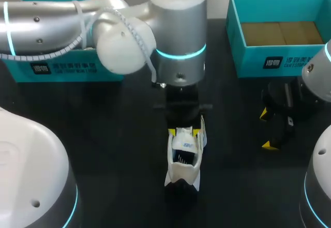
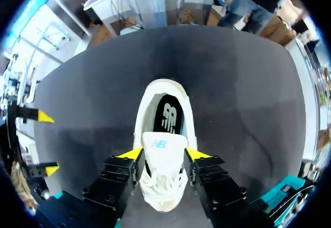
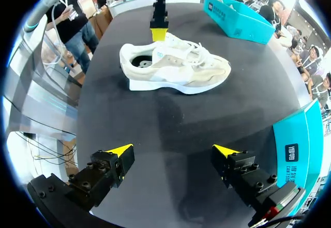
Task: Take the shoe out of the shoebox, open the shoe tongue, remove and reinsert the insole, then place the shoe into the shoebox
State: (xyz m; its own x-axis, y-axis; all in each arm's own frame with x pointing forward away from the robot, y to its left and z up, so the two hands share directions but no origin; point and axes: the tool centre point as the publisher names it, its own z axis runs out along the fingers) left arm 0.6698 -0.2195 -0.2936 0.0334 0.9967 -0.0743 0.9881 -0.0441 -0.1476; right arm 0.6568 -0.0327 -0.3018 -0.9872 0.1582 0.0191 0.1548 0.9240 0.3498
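Centrally on the black table (image 1: 103, 135), white shoe (image 2: 163, 150) standing on its sole, left gripper (image 2: 165, 154) down over its tongue, grip on it impossible to judge, right gripper (image 3: 173, 150) spread wide, empty, well apart beside the shoe.

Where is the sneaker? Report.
The white sneaker stands on the table at the head view's middle, left of the open teal shoebox, with the left gripper partly open over its tongue.

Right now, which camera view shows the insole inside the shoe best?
The left wrist view: it looks straight into the shoe, so the black insole shows plainly. The right wrist view shows only a dark sliver through the opening; the head view does not show it clearly.
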